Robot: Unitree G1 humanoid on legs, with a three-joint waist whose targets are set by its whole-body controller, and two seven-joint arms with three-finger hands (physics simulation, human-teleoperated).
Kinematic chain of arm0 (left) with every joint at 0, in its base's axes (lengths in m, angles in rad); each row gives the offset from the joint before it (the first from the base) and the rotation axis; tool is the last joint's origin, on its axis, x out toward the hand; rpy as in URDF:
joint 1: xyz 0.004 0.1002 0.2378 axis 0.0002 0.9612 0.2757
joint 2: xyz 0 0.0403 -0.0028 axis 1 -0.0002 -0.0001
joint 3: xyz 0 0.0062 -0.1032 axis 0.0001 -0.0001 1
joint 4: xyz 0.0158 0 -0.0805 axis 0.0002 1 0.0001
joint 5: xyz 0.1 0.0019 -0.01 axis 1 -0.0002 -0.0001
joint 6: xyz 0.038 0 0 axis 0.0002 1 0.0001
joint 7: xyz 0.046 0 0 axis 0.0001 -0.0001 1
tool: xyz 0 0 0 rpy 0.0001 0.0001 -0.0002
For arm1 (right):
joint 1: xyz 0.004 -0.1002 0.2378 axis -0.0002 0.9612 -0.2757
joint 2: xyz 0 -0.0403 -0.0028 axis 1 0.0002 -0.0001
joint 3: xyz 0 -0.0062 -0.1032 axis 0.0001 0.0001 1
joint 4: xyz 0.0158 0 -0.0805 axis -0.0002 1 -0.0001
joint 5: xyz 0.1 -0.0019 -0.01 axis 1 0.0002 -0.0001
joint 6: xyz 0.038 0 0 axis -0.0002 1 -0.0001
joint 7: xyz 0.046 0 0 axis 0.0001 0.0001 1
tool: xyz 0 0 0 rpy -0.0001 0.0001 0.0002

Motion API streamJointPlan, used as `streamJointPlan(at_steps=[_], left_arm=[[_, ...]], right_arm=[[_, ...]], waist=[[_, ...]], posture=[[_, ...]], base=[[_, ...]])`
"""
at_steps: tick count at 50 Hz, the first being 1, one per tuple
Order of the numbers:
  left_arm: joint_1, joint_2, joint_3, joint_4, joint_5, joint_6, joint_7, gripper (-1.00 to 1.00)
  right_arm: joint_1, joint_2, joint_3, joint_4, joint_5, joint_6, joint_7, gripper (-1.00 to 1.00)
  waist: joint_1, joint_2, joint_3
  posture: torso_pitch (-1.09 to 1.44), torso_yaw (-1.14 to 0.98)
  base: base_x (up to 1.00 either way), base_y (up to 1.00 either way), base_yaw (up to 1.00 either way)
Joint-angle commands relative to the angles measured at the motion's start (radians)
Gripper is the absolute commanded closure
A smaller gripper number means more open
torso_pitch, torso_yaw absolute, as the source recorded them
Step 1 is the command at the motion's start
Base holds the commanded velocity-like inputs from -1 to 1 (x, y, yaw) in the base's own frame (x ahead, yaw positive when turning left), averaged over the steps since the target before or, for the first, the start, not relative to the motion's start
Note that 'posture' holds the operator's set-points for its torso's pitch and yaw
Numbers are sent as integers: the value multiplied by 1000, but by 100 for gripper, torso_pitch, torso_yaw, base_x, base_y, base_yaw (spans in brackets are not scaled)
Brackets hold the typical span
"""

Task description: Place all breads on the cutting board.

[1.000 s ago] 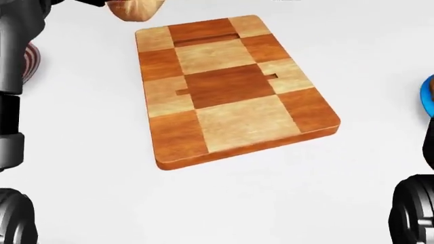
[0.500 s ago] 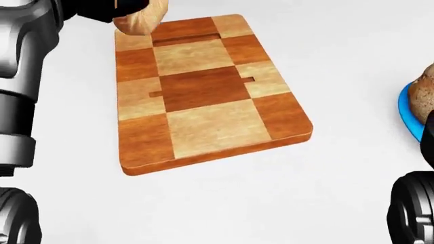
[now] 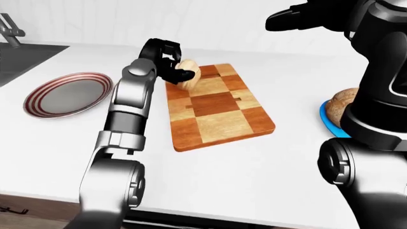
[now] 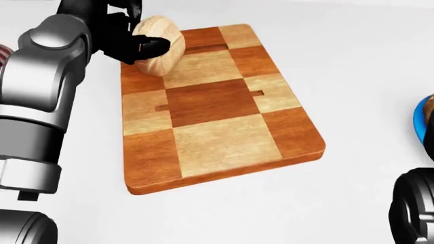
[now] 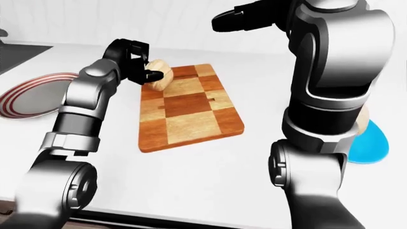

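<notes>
The checkered board (image 4: pixel 217 101) lay on the white counter (image 3: pixel 254 167), nothing resting flat on it. Above its upper left corner in the head view, the left hand (image 4: pixel 132 38) gripped a pale roll (image 4: pixel 161 44). At right, a brown loaf (image 3: pixel 342 101) sat on a blue plate (image 5: pixel 372 143). The right hand (image 5: pixel 238 20) was raised high; I cannot tell whether it was closed. Far left sat a striped plate (image 3: pixel 67 93).

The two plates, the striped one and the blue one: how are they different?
The striped plate is grey with red rings; the blue plate is plain bright blue. The striped plate sits at the left of the left-eye view with nothing on it; the blue plate sits at the right, holding a brown bread and partly hidden behind the robot's right arm. Both rest flat on the white counter, off the cutting board.
</notes>
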Motion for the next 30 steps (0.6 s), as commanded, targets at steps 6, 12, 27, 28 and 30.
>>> streamJointPlan(at_steps=[6,12,27,28,30], left_arm=[[-47,9,9,-53,25,-18,-31,100],[-33,-2,4,-67,44,-14,-52,100],[-23,-15,11,-55,57,-21,-54,65],[-23,-15,11,-56,57,-20,-54,41],[-19,-16,11,-59,57,-21,-55,-50]], right_arm=[[-35,-5,-7,-20,-3,-35,-7,-100],[-25,-5,-9,-36,1,-28,-9,-100],[-10,0,-14,-54,12,-24,-21,-100],[-9,0,-13,-54,13,-24,-21,-100],[-8,1,-14,-53,15,-26,-23,-100]], waist=[[-1,-2,-32],[1,-3,-30],[2,-4,-31],[2,-4,-31],[2,-4,-31]], posture=[[0,0],[0,0],[0,0],[0,0],[0,0]], base=[[0,0,0],[0,0,0],[0,0,0],[0,0,0],[0,0,0]])
